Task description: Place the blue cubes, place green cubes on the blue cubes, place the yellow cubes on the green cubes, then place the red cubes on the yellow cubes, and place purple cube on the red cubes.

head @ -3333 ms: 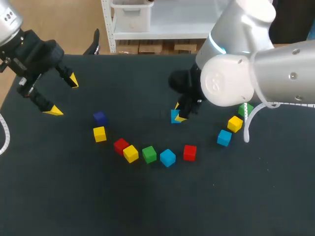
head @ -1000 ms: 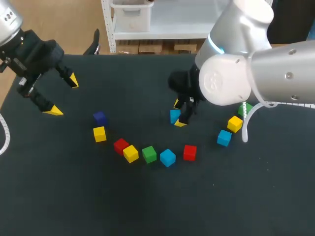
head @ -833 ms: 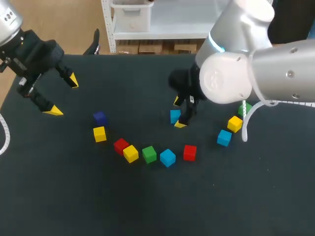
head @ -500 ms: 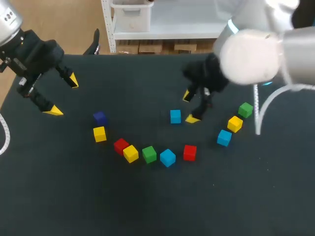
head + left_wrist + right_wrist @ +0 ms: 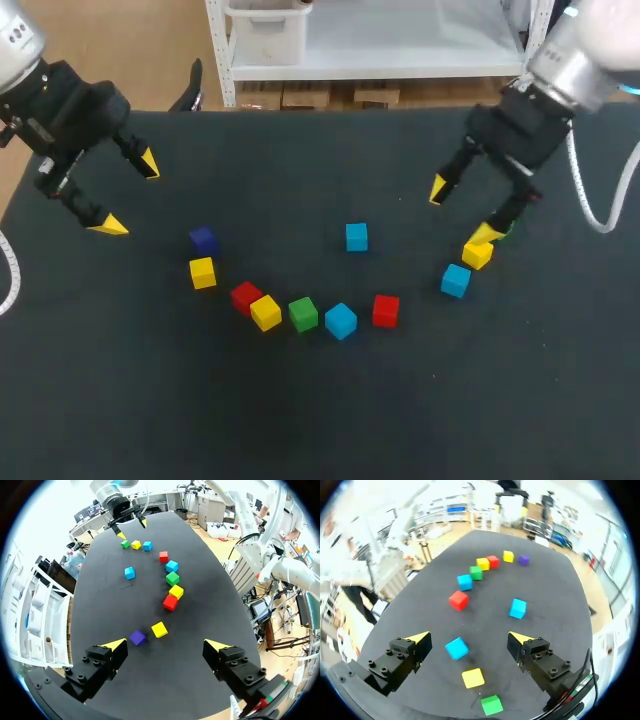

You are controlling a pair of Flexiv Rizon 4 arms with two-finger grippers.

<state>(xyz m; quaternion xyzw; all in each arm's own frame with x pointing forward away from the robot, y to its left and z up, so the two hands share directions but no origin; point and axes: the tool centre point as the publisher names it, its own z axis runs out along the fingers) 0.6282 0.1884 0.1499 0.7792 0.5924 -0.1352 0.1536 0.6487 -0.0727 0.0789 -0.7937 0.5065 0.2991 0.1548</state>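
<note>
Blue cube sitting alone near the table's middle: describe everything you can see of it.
The blue cube is a small light-blue block with matte faces, resting flat on the dark table. Nothing touches it or sits on it. The nearest red cube lies apart from it, nearer the robot. The right gripper hangs open, well clear.

Blue cube (image 5: 357, 237); purple cube (image 5: 203, 238); black table (image 5: 300, 420).

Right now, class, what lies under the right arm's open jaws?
The wrist view shows a blue cube, a yellow cube and a green cube on the table, none stacked. In the head view, one jaw tip covers most of the green cube.
</note>
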